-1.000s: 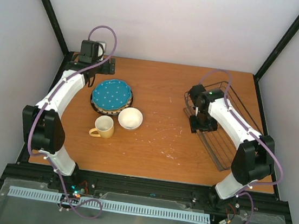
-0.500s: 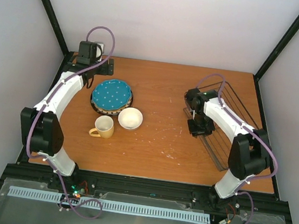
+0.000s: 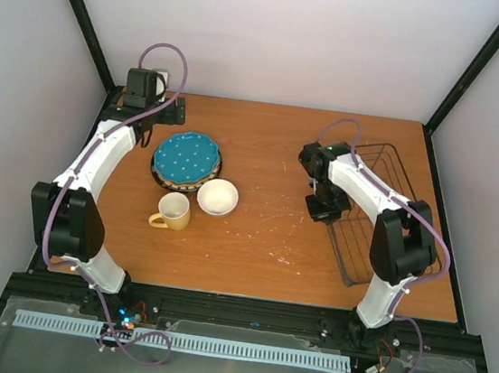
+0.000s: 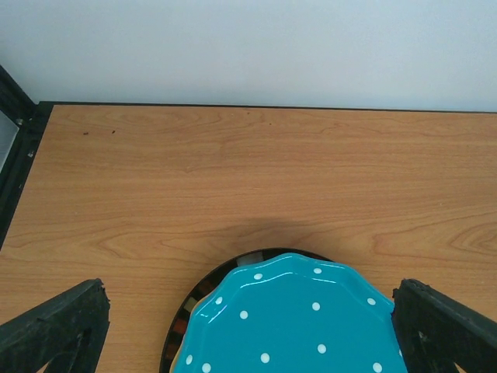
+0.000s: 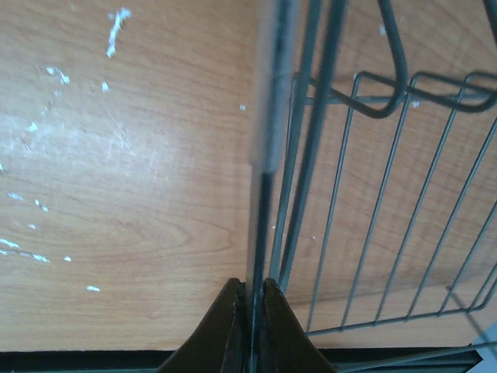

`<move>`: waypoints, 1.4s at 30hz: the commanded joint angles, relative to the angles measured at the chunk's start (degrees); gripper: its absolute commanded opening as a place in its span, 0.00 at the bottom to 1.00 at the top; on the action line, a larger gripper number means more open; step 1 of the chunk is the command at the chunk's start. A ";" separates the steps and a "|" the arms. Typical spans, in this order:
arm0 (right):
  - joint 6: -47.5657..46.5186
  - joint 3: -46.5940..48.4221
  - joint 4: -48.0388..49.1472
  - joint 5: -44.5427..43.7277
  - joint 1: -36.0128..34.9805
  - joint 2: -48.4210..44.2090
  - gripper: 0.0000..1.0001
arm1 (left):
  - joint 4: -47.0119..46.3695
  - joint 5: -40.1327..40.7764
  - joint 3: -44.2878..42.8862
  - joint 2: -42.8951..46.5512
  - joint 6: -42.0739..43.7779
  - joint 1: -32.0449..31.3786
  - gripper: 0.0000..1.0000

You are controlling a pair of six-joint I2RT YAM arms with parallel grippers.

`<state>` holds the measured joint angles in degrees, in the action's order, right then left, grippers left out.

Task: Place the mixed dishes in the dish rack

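Two arms on show! The right gripper (image 5: 252,289) is clenched on a left side wire of the dish rack (image 3: 382,159), which sits along the worktop's (image 3: 264,143) right edge. The left gripper (image 4: 250,330) hangs wide open over the teal white-dotted plate (image 3: 187,157) (stacked on a dark-rimmed plate (image 4: 177,330)) near the far left corner. The cream bowl (image 3: 217,196) and small yellow mug (image 3: 174,211) sit just beside it, nearer the front edge.
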<state>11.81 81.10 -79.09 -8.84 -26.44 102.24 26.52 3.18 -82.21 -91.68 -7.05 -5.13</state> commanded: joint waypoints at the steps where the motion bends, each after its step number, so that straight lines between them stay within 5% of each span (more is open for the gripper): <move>1: 1.84 6.17 0.24 -1.59 -0.45 3.89 0.03 | -1.13 0.82 -0.66 1.82 1.03 0.80 1.00; 20: 8.06 45.58 -7.12 7.18 -0.81 25.47 0.03 | -0.86 4.30 1.25 4.65 3.88 2.05 1.00; 42: 23.19 50.62 -6.25 10.61 -3.44 31.73 0.03 | -1.98 5.16 9.29 13.89 5.69 2.05 1.00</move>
<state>30.59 129.75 -85.06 2.00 -28.93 133.10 25.78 6.81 -74.24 -80.77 -3.25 -3.49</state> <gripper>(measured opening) 0.030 0.997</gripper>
